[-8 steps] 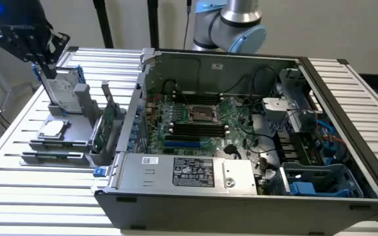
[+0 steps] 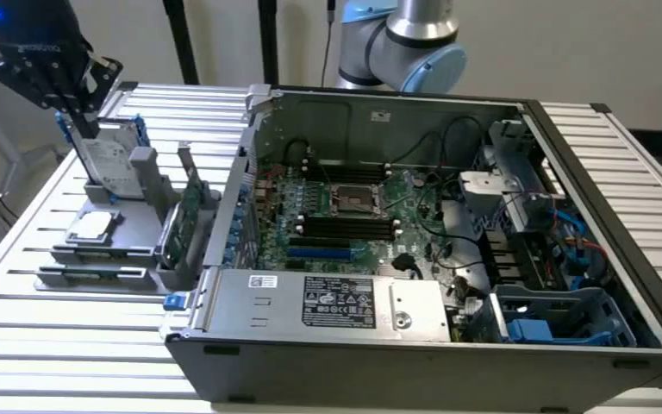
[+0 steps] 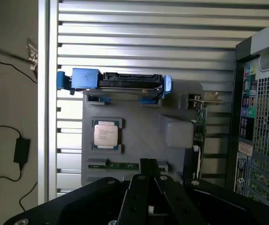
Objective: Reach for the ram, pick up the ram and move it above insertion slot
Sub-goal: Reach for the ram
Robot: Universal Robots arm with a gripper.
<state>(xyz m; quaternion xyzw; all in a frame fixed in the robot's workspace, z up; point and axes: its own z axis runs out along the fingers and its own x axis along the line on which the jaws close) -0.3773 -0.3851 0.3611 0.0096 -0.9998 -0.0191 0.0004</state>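
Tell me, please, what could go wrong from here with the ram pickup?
The gripper is shut; unopened, it would bump the ram, not grasp it.
In the exterior view it hangs just in front of the upright hard drive; descending may hit it.
The ram is thin and lies beside the CPU; a skewed grip could slip.

Black label (image 2: 340,304) on power supply (image 2: 417,312), print too small to read

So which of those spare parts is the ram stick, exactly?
Look at the grey holder on the slatted table, at the exterior view's left of the open computer case. The ram lies in its nearest slot, beside the square processor: one of two long, thin green strips lying flat.
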